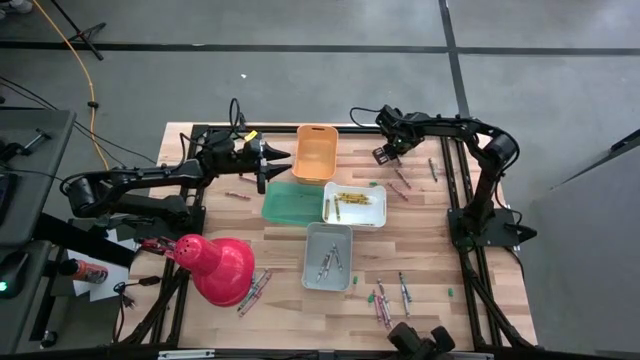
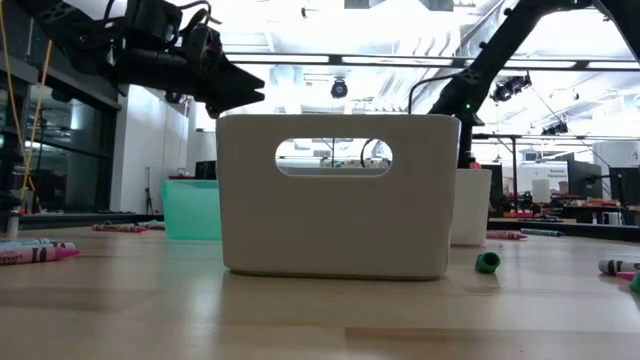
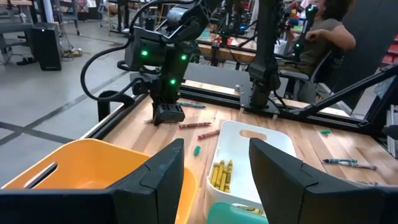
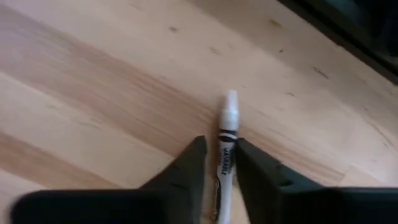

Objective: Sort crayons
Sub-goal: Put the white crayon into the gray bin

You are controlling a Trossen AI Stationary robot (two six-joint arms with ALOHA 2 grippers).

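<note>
Wooden planks make up the table [image 1: 420, 250], with four bins grouped in its middle. At the far right part of the table, the right gripper [image 4: 219, 163] is down at the surface with a white crayon [image 4: 226, 134] lying between its two fingers; the fingers stand narrow, just beside the stick on either side, and whether they actually pinch it cannot be told. The crayon lies flat on the wood, its tip pointing out past the fingertips. From the left wrist view this same gripper [image 3: 168, 114] sits low over the boards with pink crayons [image 3: 194, 125] lying just beside it.

Yellow crayons [image 1: 350, 197] lie in the white bin [image 1: 379, 218], and several mixed ones [image 1: 328, 262] in the grey bin [image 1: 311, 281] nearer the front. More loose crayons [image 1: 385, 300] are scattered on the front right of the table, others [image 1: 254, 292] by the red lamp [image 1: 215, 265].

Beside the orange bin [image 1: 315, 140] and above the green bin [image 1: 285, 208], the left gripper [image 3: 214, 171] hangs in the air, fingers partly open and holding nothing.
</note>
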